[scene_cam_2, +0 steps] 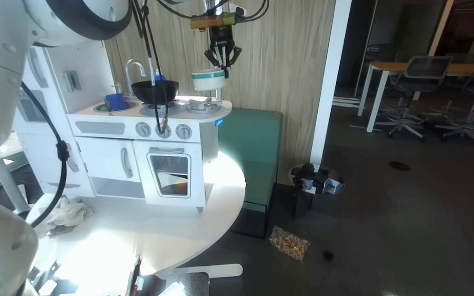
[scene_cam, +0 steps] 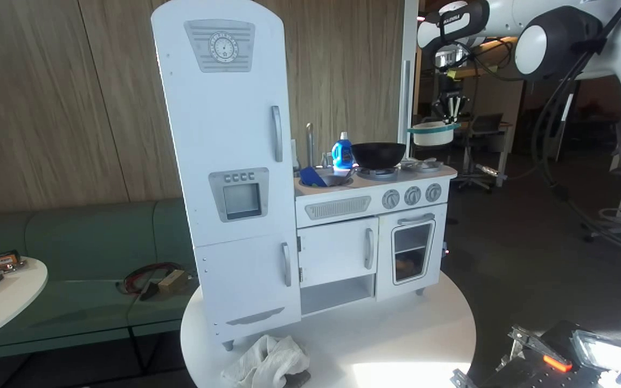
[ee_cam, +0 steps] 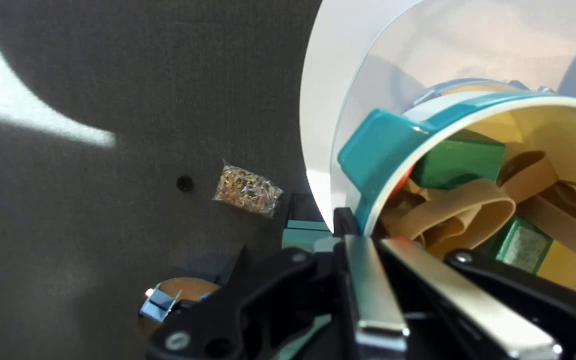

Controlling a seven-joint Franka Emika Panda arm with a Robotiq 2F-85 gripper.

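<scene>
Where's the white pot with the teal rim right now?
In both exterior views, the pot hangs in the air, its rim pinched in the gripper, to the picture's right of the black pan on the toy stove.

I'm seeing a white pot (scene_cam_2: 208,84) with a blue-green stripe going round it — and creamy yellow is showing inside. In there, two blocks (ee_cam: 460,162) are looking green and the bands (ee_cam: 554,222) light brown. The gripper (scene_cam_2: 225,72) is showing black and silver. The bottle (scene_cam: 342,153) is shining bright blue, the pan (scene_cam: 378,156) is looking black — the wall (scene_cam: 30,97) is wearing streaky brown lines.
</scene>
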